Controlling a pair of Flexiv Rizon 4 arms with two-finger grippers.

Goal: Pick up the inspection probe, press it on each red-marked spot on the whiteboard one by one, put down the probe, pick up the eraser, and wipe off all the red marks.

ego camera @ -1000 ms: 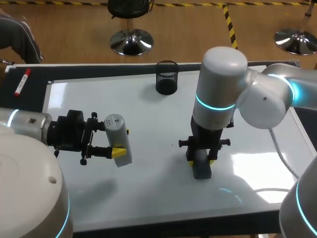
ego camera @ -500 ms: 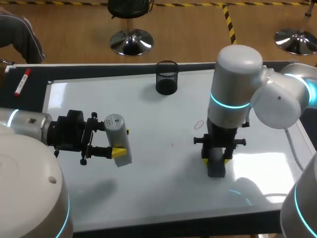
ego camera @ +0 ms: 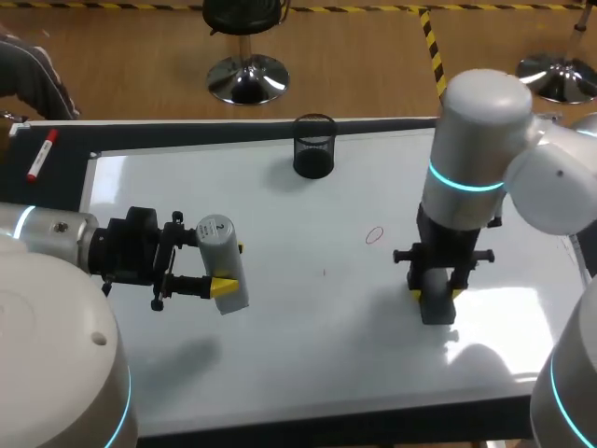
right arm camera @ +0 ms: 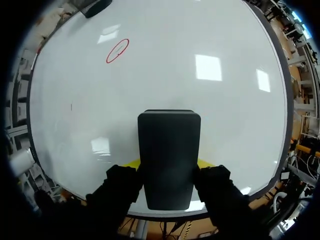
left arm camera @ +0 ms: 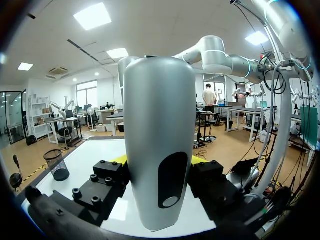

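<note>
My left gripper is shut on the grey cylindrical probe and holds it above the left part of the whiteboard. In the left wrist view the probe stands between the fingers of the left gripper. On the right, the dark eraser points down at the board with my right gripper shut on it. A red oval mark lies left of the eraser. In the right wrist view this mark lies ahead of the eraser held in the right gripper.
A black mesh cup stands at the board's far edge. A red marker pen lies on the dark table border at the far left. A small dark tick sits mid-board.
My right arm has moved to the right across the board with the eraser, and the red oval mark has come into view. The left arm and probe have not moved.
</note>
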